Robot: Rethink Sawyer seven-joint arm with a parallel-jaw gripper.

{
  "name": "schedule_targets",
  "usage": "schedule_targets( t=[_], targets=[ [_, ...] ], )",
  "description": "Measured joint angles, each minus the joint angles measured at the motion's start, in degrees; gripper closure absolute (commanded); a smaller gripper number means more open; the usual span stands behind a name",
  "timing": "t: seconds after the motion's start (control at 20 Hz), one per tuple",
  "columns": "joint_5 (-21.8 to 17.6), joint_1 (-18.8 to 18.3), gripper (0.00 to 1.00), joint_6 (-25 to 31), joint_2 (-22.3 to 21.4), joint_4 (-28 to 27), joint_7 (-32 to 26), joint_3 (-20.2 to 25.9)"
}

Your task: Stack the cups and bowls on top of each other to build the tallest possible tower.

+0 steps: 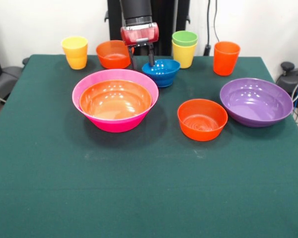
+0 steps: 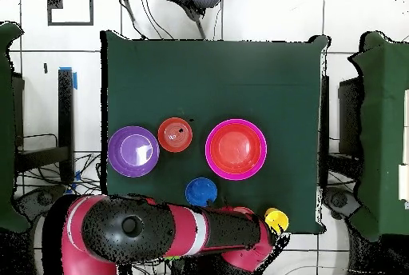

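Observation:
A wide orange bowl [image 1: 115, 99] sits nested inside the big pink bowl [image 1: 87, 82] [image 2: 209, 149] at the table's middle. Behind it stands the small blue bowl [image 1: 163, 73] [image 2: 200, 192]. My gripper [image 1: 142, 63] hangs open at this bowl's left back rim; one finger is at the rim, the other is beside a small orange bowl [image 1: 113, 53]. A second small orange bowl [image 1: 202, 119] [image 2: 175, 134] and the purple bowl [image 1: 256, 101] [image 2: 133, 151] stand to the right. One yellow cup [image 1: 75, 52] [image 2: 276, 221] stands alone. A green cup [image 1: 185, 38] sits in another yellow cup [image 1: 184, 55], next to the orange cup [image 1: 226, 58].
The green cloth table [image 1: 139, 188] stretches wide in front of the bowls. In the overhead view my red and black arm [image 2: 160, 236] covers the table's near edge and hides most of the back row of cups.

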Motion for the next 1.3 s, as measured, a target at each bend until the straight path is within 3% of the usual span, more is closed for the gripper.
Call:
schedule_targets(
  t=[0.4,0.45,1.3],
  targets=[
    [0.8,0.3,0.00,0.0,1.0,0.0,0.0,0.0],
    [0.8,0.4,1.00,0.0,1.0,-0.2,0.0,0.0],
    [0.8,0.3,1.00,0.0,1.0,-1.9,0.0,-0.5]
  ],
)
